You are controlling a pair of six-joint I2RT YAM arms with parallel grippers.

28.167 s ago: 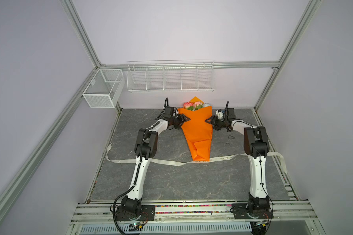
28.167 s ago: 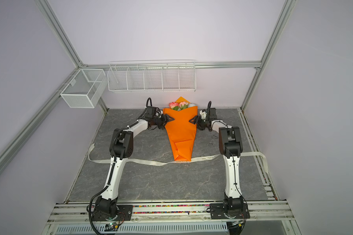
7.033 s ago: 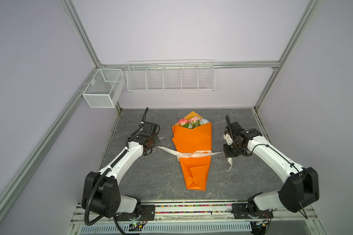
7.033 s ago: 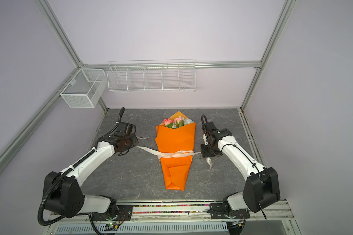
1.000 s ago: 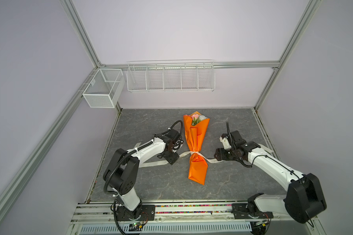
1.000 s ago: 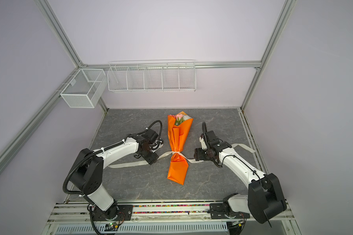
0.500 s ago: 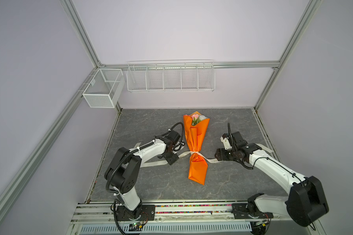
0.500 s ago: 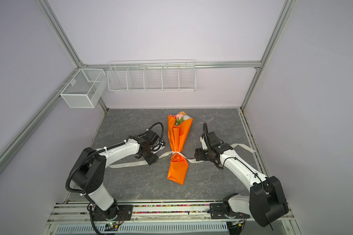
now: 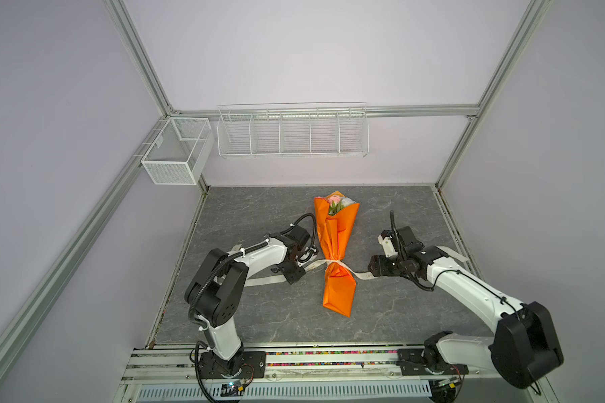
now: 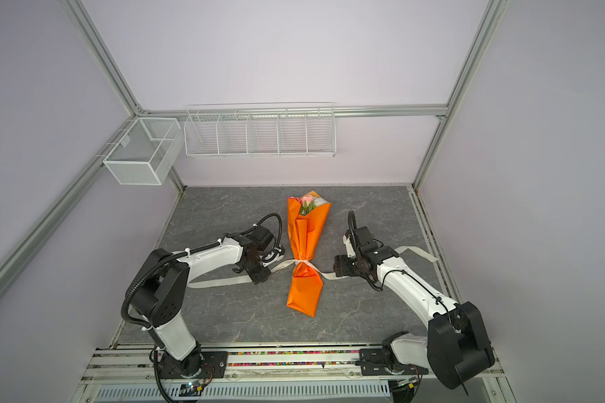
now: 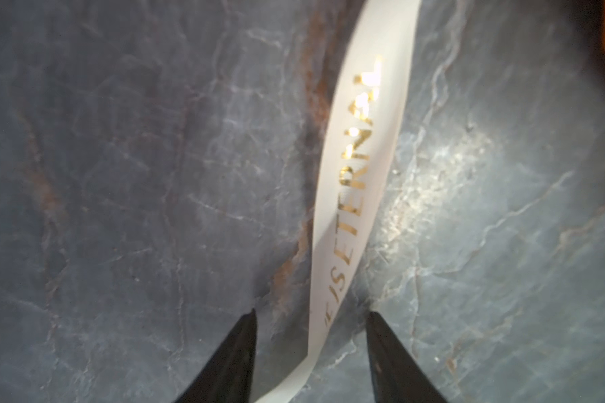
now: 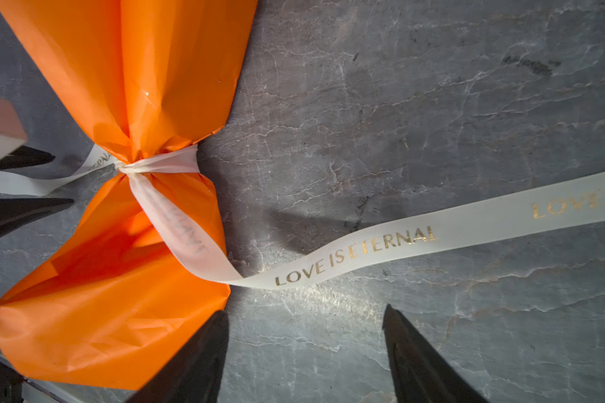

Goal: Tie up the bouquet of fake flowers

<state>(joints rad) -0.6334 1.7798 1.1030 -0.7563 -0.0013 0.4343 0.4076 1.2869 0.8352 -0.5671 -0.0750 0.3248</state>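
left hand [image 11: 311, 314] jaws apart, straddling ribbon [image 11: 357, 174] tail, not clamped | right hand [image 12: 304, 314] released, tail crosses ahead of fingertips | bouquet [image 9: 339, 230] between hands, axis crosswise to ribbon | left nearer grasp

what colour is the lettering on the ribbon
Gold, on cream ribbon; clearest in the right wrist view.

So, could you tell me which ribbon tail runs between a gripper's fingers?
The left tail, inside the left gripper; the right tail lies beyond the right gripper.
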